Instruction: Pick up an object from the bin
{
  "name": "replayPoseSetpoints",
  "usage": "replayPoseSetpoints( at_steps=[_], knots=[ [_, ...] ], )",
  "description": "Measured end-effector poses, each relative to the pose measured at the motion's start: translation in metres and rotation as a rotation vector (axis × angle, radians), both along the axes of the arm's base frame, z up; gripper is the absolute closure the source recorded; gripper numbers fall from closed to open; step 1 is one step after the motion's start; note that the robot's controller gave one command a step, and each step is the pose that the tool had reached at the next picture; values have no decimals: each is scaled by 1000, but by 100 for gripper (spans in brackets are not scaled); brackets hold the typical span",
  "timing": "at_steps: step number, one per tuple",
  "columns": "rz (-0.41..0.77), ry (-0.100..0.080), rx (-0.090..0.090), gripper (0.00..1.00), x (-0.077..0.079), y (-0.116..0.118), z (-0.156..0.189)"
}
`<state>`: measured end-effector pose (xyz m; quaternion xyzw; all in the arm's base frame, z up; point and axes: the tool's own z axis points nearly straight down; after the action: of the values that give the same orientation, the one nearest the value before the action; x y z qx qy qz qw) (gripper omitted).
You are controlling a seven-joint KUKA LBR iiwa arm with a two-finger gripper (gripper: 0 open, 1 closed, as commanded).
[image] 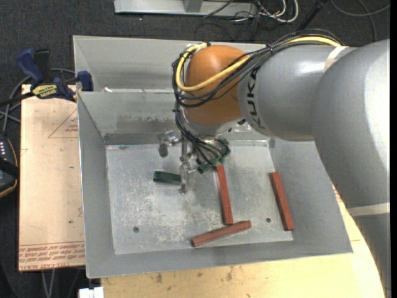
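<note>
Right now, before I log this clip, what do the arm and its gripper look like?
The thick, rounded silver-grey metal arm carries dark KUKA lettering near its wrist. A glossy orange dome-shaped cover caps the wrist, with yellow and black cables looped over it. Below it sits a small, slender bare-metal gripper.

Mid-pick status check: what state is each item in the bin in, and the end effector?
end effector: down near the bin floor, at the dark green piece's right end; contact unclear.
dark green piece: lying flat on the floor, left of centre.
middle red stick: lying flat, running front to back.
right red stick: lying flat, apart from the others.
front red stick: lying flat, slanted, near the front wall.
</note>
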<state>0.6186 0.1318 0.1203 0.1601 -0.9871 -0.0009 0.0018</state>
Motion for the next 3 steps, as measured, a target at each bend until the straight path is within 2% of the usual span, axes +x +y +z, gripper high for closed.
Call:
replayPoseSetpoints(
  at_steps=[1, 2, 3],
  knots=[
    [-42, -1, 0, 0, 4, -5, -54],
    [-43, -6, 1, 100, 6, -5, -49],
    [158, -14, 1, 100, -7, -15, 68]
  ],
)
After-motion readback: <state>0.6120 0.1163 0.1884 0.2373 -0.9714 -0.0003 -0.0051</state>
